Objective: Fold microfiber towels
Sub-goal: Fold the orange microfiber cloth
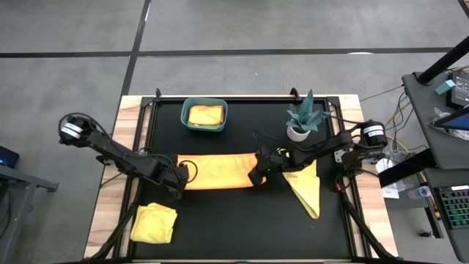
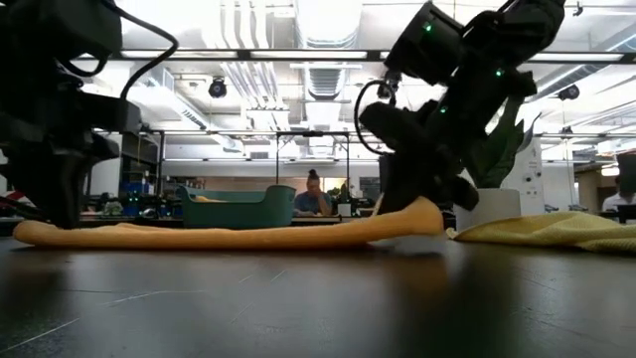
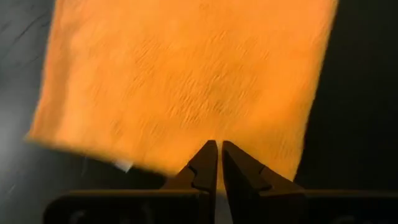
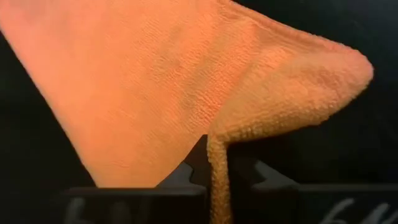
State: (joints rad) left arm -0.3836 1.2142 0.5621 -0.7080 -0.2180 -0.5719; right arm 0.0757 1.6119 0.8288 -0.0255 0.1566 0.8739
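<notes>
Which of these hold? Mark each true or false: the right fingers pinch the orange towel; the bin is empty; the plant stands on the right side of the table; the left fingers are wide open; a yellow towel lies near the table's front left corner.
1. The right gripper pinches the orange towel. True.
2. The bin is empty. False: a yellow towel lies in it.
3. The plant stands on the right side of the table. True.
4. The left gripper has its fingers wide open. False: they are shut at the orange towel's other end.
5. A bunched yellow towel lies near the front left corner. True.
</notes>
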